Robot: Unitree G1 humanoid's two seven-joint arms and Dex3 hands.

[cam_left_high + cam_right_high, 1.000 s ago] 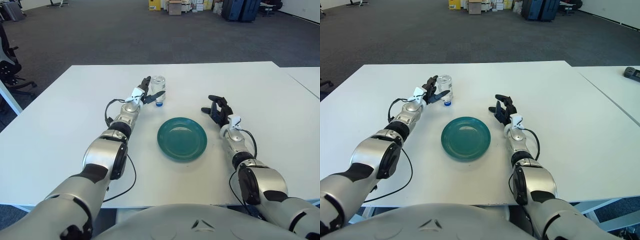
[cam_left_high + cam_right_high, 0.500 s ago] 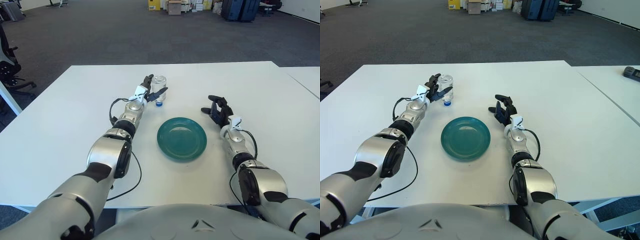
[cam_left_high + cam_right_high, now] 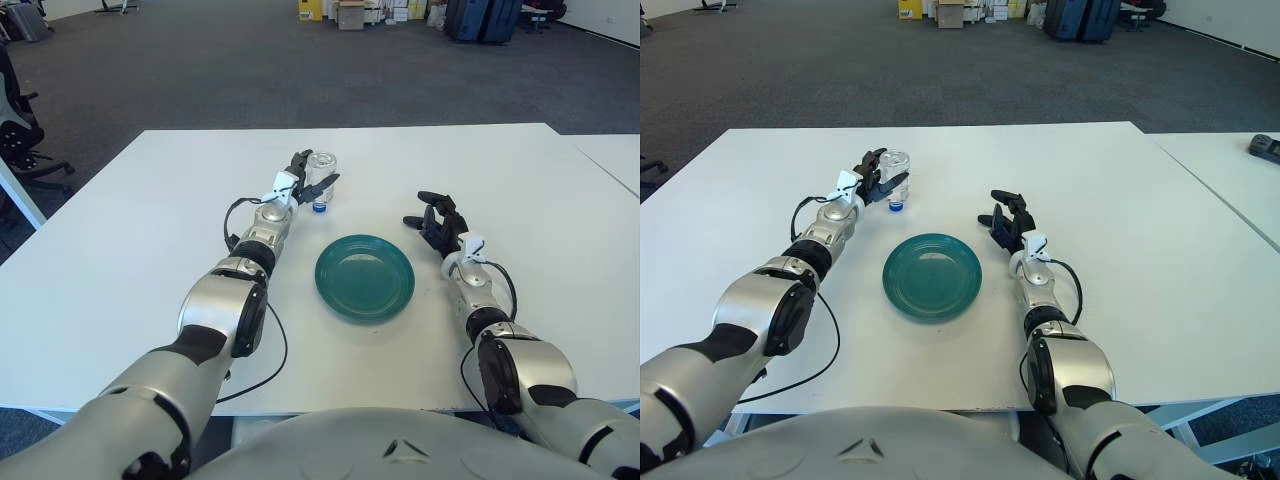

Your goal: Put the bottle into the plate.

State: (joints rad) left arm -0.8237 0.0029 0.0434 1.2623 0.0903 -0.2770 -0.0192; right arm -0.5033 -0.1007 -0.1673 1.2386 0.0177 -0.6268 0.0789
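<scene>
Not yet gripping the bottle (image 3: 320,176) seemingly, left hand (image 3: 303,180); handset (image 3: 1264,146) only right-eye.

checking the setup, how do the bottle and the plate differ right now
The bottle is clear with a blue cap; the plate is solid green. The bottle lies farther back with the left hand around it; the plate sits nearer, untouched, left of the right hand. Both rest on the table.
</scene>
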